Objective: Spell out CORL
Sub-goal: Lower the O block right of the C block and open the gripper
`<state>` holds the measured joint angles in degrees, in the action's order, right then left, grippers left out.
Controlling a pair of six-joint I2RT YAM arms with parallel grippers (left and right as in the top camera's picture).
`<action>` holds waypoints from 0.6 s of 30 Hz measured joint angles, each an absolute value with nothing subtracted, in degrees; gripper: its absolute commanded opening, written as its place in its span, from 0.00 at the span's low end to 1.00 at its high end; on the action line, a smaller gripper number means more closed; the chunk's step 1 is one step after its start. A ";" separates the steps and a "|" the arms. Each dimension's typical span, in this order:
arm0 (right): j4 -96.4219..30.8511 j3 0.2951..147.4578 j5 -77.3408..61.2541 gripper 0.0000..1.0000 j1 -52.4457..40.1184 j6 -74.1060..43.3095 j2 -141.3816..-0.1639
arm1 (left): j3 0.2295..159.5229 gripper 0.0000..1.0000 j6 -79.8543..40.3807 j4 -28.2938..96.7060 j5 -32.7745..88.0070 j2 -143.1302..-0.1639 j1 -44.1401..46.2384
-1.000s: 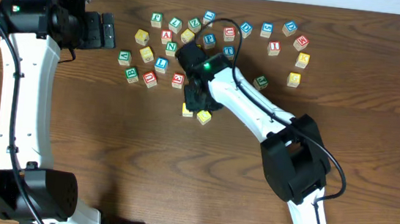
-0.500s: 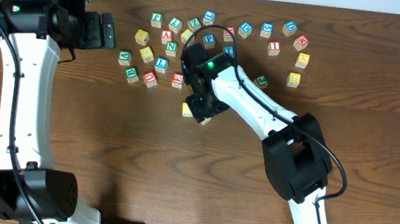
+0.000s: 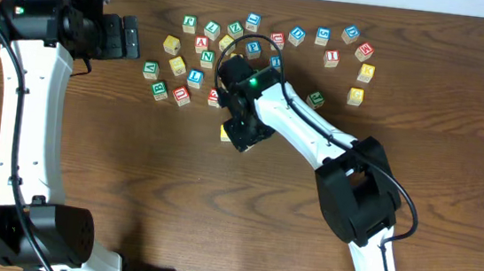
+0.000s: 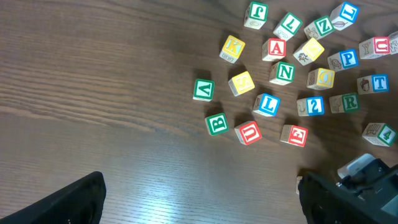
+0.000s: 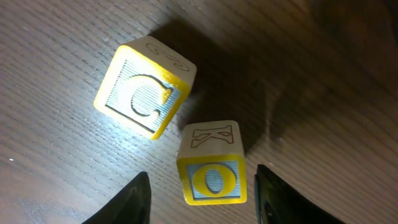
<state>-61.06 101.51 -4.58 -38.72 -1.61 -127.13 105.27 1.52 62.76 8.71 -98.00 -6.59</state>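
- Since a second ago the right arm (image 3: 297, 123) has come down from the edge of the pile (image 3: 207, 58) onto the two yellow cubes. Overhead, its head now hides the O cube, and only the C cube (image 3: 225, 134) shows at its left side. Left arm (image 3: 21, 114) unchanged.
- Right jaws: part open, straddling the O cube (image 5: 211, 168), one finger (image 5: 134, 199) on each side with a gap showing on both. Nothing gripped, as far as the wrist view shows.
- Key relation: O cube sits on the table (image 3: 130, 187) right between the fingers, its faces roughly square to them. A plain close should catch it.
- C cube lies just beyond, up-left in the wrist view and turned askew. One corner is very close to the O cube; cannot tell if they touch.
- Left jaws: full wide, empty, beside the pile's left edge, well apart from the pair. Right arm is the nearer one.
- R cube (image 4: 351, 102) and L cube (image 4: 267, 104) are in the pile, not yet fetched.
- Legible: C, pale letter in a yellow frame; O, yellow letter in a yellow frame; outline K on the O cube's neighbouring face. Pile: J, T, Z, K, A, N, P, U, B.
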 measured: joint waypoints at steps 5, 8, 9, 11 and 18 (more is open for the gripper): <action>-60.82 101.51 -4.10 0.39 -38.72 -3.27 -127.13 | 105.27 0.98 1.52 62.74 8.71 -98.00 -6.59; -60.82 101.51 -3.09 0.39 -38.72 -5.08 -127.13 | 105.27 0.98 1.54 62.76 8.71 -98.00 -6.57; -60.82 101.51 -2.92 0.38 -38.72 -5.56 -127.13 | 105.27 0.98 1.54 62.76 8.71 -98.00 -6.57; -60.82 101.51 -2.76 0.37 -38.72 -5.91 -127.13 | 105.27 0.98 1.54 62.76 8.71 -98.00 -6.57; -60.82 101.51 -2.52 0.36 -38.72 -7.16 -127.13 | 105.27 0.98 1.52 62.74 8.71 -98.00 -6.57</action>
<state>-60.82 101.51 -2.52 -38.72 -7.16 -127.13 105.27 1.52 62.74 8.71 -98.00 -6.57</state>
